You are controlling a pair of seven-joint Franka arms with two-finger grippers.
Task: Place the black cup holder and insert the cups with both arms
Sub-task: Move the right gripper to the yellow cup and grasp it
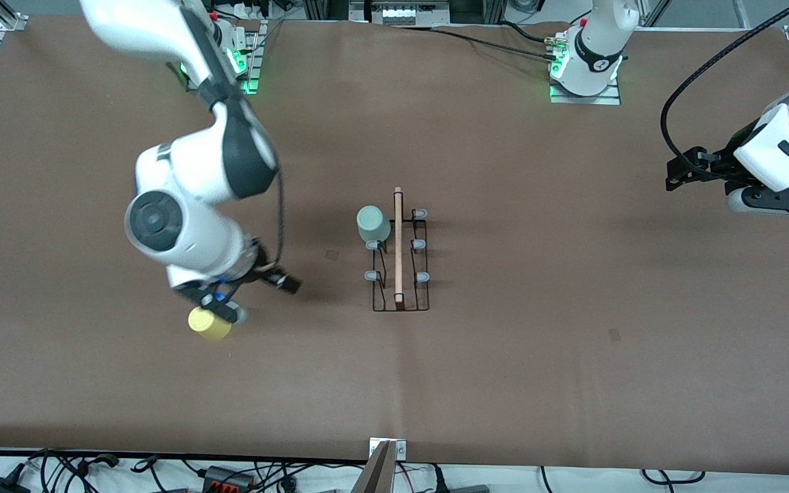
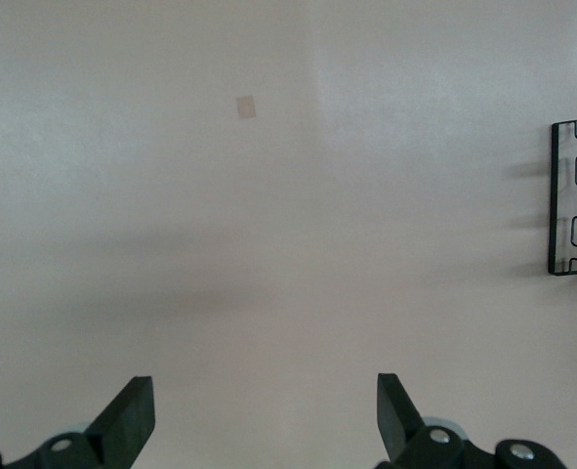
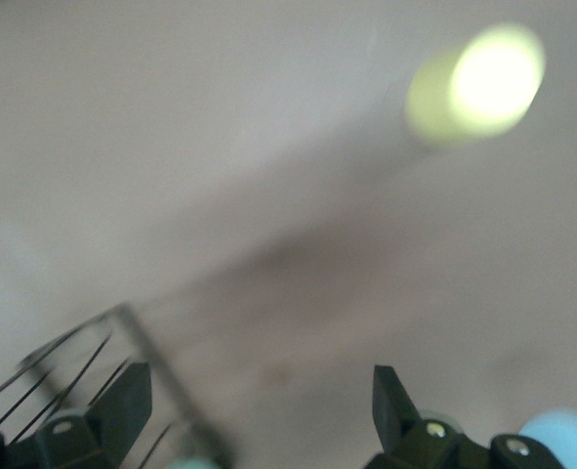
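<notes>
The black cup holder (image 1: 400, 301) stands mid-table, its wooden rod (image 1: 398, 246) on top. A pale green cup (image 1: 373, 224) sits upturned on the peg farthest from the front camera, on the right arm's side. The yellow cup (image 1: 209, 324) is on the table toward the right arm's end; it also shows in the right wrist view (image 3: 473, 83). My right gripper (image 1: 257, 287) hangs open and empty over the table between the yellow cup and the holder. My left gripper (image 1: 674, 174) waits open and empty over the left arm's end. The light blue cup does not show clearly.
The holder's wire end shows in the left wrist view (image 2: 573, 195) and in the right wrist view (image 3: 73, 362). A pale blue shape (image 3: 561, 440) shows beside my right gripper's finger; I cannot tell what it is. A small patch (image 1: 615, 335) marks the brown table.
</notes>
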